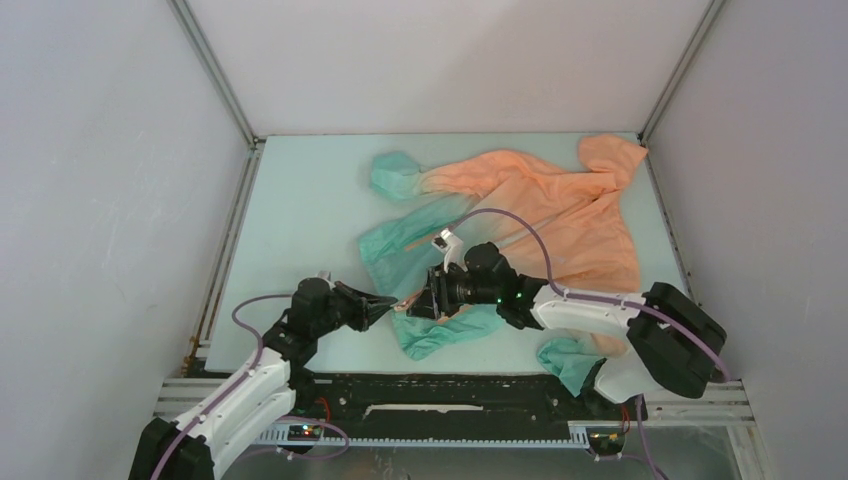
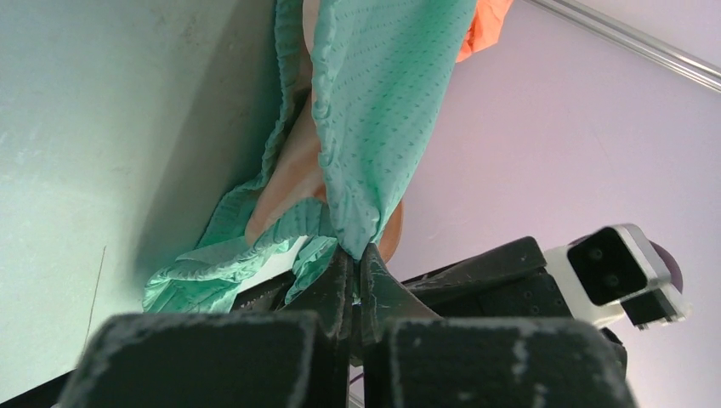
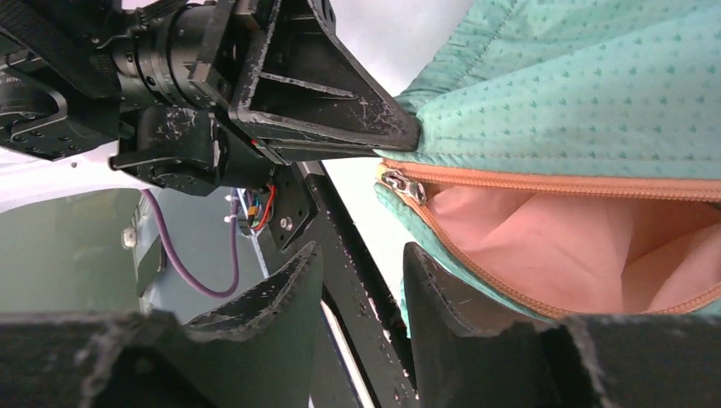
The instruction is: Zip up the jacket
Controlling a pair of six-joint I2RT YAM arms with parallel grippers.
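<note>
— Teal hem (image 2: 374, 110) was what sat clamped in the left gripper (image 2: 357, 255), its jaws closed on the corner just below the zipper's start. Where did the jacket (image 1: 545, 200) lie?

— Spread across the table (image 1: 300, 190), with the orange hood end at the far right and the teal end drawn toward the arms. The right gripper (image 3: 361, 263) stood open, fingers apart, just beside the slider (image 3: 400, 183) and not touching it.

— So the step in hand, I judged, was taking the slider?

— Yes. It called for closing on the small metal pull, not the cloth. The left needed to hold the hem taut so the orange teeth (image 3: 553, 183) ran straight. Then came a pull along the track, away from the left.

— Any brand or writing?

— None could be read; only a dotted weave showed.
</note>
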